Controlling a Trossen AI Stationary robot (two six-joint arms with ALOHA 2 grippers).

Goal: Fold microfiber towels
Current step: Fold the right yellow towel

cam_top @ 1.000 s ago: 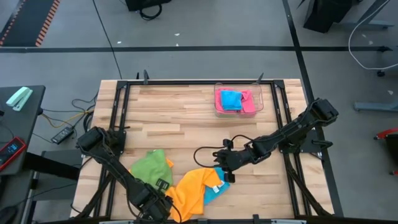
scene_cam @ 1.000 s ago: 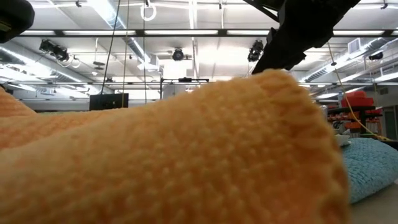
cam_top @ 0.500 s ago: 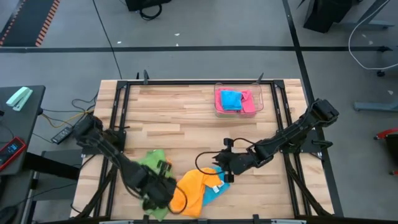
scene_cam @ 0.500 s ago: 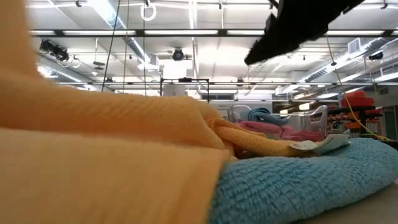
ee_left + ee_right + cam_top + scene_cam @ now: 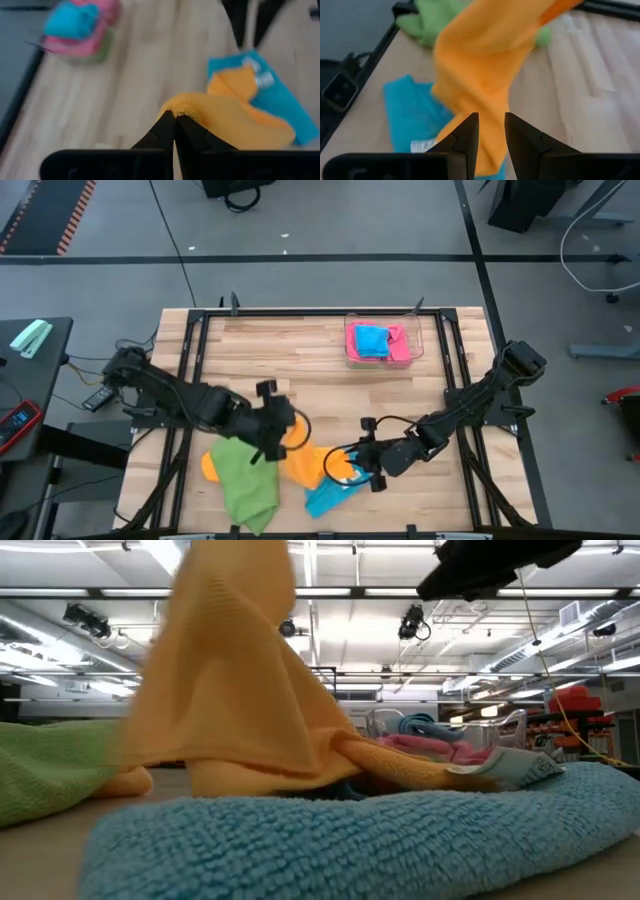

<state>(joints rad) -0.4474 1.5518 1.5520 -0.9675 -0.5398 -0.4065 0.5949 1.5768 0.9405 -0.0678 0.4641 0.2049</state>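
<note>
On the left side of the pale wooden slatted table (image 5: 300, 370), a soft lime-green microfiber towel (image 5: 243, 485) lies crumpled near the front edge, with a bit of orange cloth showing at its left edge. Just beside it, the left gripper (image 5: 283, 423) sits above the table's middle front, its dark fingers (image 5: 170, 131) pressed together on a raised edge of the bright orange microfiber towel (image 5: 305, 463) — the left wrist view shows the cloth's fuzzy rim pinched right at the fingertips, and the low view shows the orange cloth pulled up into a tall peak above the table. The rest of that towel drapes down onto a sky-blue microfiber towel (image 5: 330, 498), which lies flat on the table under and in front of it, a small white label (image 5: 520, 768) showing at the orange cloth's edge. Just to the right, the right gripper (image 5: 358, 467) hangs low over the near edge of the orange and blue towels; its fingers (image 5: 465, 135) stand a little apart with orange cloth seen in the gap between them, and whether they touch it cannot be told. Farther back and to the right, well apart from the pile, a clear plastic tray (image 5: 418, 345) holds a folded blue cloth (image 5: 372, 339) resting on a pink one (image 5: 400, 345).
</note>
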